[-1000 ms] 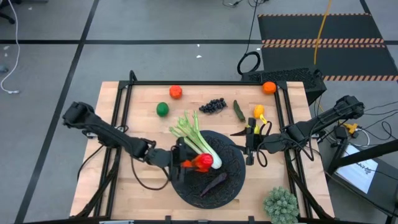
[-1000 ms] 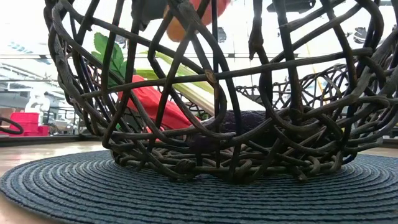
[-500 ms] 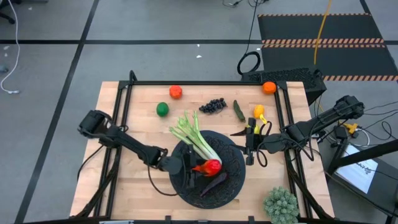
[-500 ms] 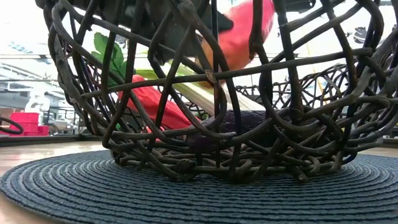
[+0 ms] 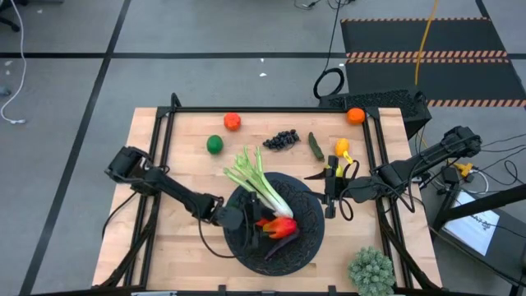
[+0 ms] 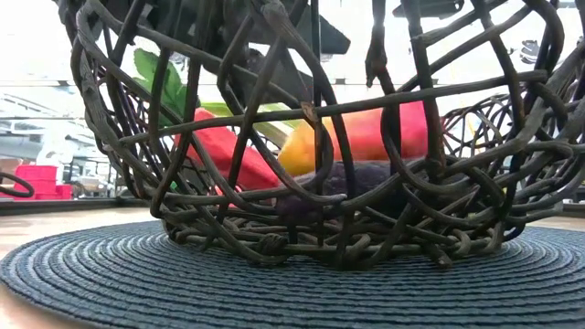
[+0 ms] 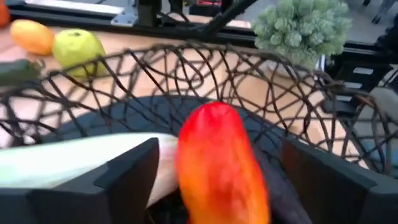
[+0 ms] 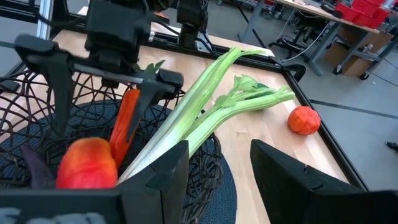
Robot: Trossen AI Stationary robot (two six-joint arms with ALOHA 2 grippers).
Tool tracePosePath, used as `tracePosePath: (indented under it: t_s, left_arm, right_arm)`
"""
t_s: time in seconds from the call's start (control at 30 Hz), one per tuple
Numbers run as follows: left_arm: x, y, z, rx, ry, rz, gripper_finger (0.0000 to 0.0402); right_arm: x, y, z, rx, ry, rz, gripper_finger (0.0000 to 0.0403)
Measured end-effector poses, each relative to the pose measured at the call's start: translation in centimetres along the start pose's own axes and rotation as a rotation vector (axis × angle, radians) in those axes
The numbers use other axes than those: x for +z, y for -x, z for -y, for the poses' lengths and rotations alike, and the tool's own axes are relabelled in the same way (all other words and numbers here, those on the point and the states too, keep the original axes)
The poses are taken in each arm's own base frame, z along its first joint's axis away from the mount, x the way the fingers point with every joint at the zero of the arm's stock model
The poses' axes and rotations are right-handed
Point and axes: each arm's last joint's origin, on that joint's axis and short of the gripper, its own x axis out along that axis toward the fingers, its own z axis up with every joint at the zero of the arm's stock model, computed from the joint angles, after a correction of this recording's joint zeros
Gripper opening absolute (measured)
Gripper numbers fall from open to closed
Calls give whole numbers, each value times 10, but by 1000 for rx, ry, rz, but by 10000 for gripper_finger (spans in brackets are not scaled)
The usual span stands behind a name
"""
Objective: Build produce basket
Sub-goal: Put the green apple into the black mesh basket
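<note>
The big round black woven basket (image 5: 306, 240) sits on a dark round mat (image 6: 110, 283) on the wooden counter (image 5: 164, 238). Inside it lie a red and orange toy mango (image 5: 278, 226), a dark purple eggplant (image 5: 283, 240), an orange carrot (image 8: 125, 118) and the white end of a long green and white leek (image 5: 256, 182). The leek's leafy top sticks out over the rim.

The left gripper (image 5: 249, 229) hangs over the left side of the basket. Its fingers (image 7: 127, 171) are spread wide, with the mango between them but not pinched.

The right gripper (image 5: 331, 187) waits just beside the basket's right edge, with its fingers (image 8: 163, 177) apart and nothing between them.

On the counter behind the basket are a green lime (image 5: 214, 144), a red tomato (image 5: 233, 122), dark grapes (image 5: 282, 139), a green pickle (image 5: 316, 145), a yellow lemon (image 5: 342, 147) and an orange (image 5: 355, 116).
</note>
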Motion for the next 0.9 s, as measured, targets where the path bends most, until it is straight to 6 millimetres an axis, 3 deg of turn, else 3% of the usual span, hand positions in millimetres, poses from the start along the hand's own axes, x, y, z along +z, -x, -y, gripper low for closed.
tracePosePath:
  t_s: [0.2, 0.53, 0.7, 0.9]
  left_arm:
    - [32, 27, -8, 13, -23, 15, 360]
    - [90, 107, -30, 128, -236, 74, 278]
    - [116, 146, -46, 167, -326, 173, 242]
    - [121, 163, -66, 231, -341, 135, 214]
  right_arm:
    - [-1, 0, 0, 0, 3, -6, 166]
    - [-4, -2, 4, -55, -159, -23, 166]
    - [-28, -6, 11, -221, -267, -138, 166]
    - [-55, -3, 24, -319, -406, -364, 171]
